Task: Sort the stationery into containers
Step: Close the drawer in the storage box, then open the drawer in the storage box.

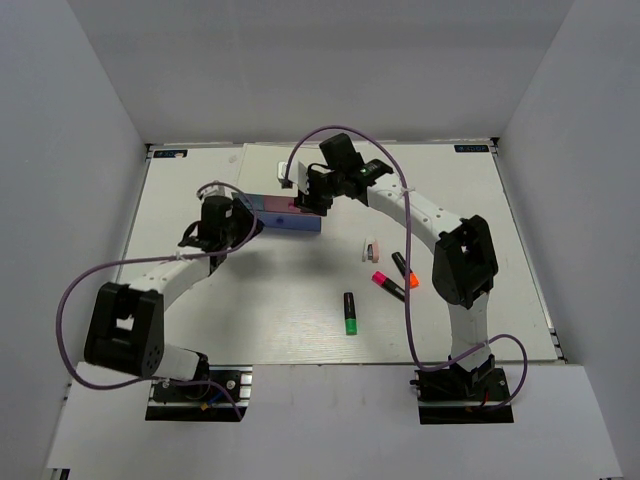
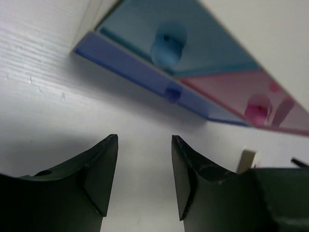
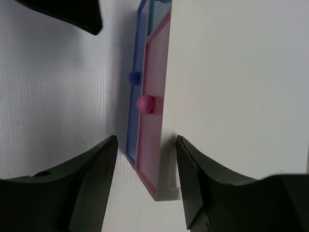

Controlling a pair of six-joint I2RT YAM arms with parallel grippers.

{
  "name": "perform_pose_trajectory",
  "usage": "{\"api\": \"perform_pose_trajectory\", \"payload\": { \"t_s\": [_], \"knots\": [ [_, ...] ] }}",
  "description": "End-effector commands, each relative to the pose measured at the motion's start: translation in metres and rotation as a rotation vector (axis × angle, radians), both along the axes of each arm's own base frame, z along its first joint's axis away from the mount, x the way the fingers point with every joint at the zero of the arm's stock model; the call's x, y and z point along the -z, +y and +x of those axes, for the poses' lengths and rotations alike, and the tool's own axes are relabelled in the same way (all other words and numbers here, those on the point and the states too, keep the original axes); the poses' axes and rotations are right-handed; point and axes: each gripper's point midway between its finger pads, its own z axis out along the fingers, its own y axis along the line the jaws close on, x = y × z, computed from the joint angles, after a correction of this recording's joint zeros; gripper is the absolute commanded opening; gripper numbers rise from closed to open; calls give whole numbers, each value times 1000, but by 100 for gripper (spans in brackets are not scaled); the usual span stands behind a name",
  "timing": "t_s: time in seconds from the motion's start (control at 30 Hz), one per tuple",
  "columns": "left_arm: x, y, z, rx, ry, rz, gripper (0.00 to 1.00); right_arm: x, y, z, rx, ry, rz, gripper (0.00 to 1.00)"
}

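The drawer box point(image 1: 268, 172) has a white top and stands at the table's back middle. Its light blue point(image 2: 203, 38), purple point(image 2: 130, 67) and pink point(image 2: 231, 89) drawer fronts face me, and the purple one is shut. My left gripper point(image 1: 250, 224) is open and empty, low in front of the box's left end point(image 2: 145, 140). My right gripper point(image 1: 302, 196) is open and straddles the box's right corner by the pink drawer point(image 3: 146, 140). A green highlighter point(image 1: 351, 313), a pink one point(image 1: 388, 285), an orange one point(image 1: 405, 270) and a small pink and white stapler lie on the table to the right.
White walls enclose the table point(image 1: 200, 320) on three sides. The left gripper's dark finger point(image 3: 72, 12) shows at the top left of the right wrist view. The stapler lies past the box in the left wrist view.
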Motion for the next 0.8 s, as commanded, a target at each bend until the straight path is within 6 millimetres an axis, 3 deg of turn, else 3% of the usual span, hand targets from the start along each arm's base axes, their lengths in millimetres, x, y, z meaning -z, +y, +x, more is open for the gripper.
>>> {"api": "perform_pose_trajectory", "payload": {
  "t_s": [0.0, 0.07, 0.13, 0.2, 0.33, 0.4, 0.47, 0.53, 0.63, 0.77],
  "knots": [
    [-29, -11, -23, 108, -88, -25, 59, -5, -1, -4, 17, 46, 0, 58],
    [-26, -11, -37, 144, -97, -17, 59, -16, 1, -4, 19, 47, 24, 58],
    [-38, -19, -41, 217, -150, -24, 59, -26, -1, -7, 29, 55, 45, 59],
    [-38, -31, -48, 299, -159, -32, 59, -41, -1, -10, 30, 49, 78, 59],
    [-43, -47, -37, 384, -216, -38, 59, -56, -8, -10, 89, 103, 133, 59],
    [-42, -52, -31, 399, -227, -29, 59, -64, -11, -11, 100, 112, 154, 51],
    [-52, -55, -18, 410, -269, -12, 59, -71, -19, -9, 130, 129, 173, 45],
    [-47, -64, -11, 437, -260, 13, 59, -76, -24, -5, 152, 131, 186, 42],
    [-58, -76, 4, 454, -277, 28, 60, -77, -35, 2, 184, 131, 186, 42],
    [-55, -84, 16, 456, -271, 46, 63, -74, -46, 12, 219, 141, 188, 44]
  ]
}}
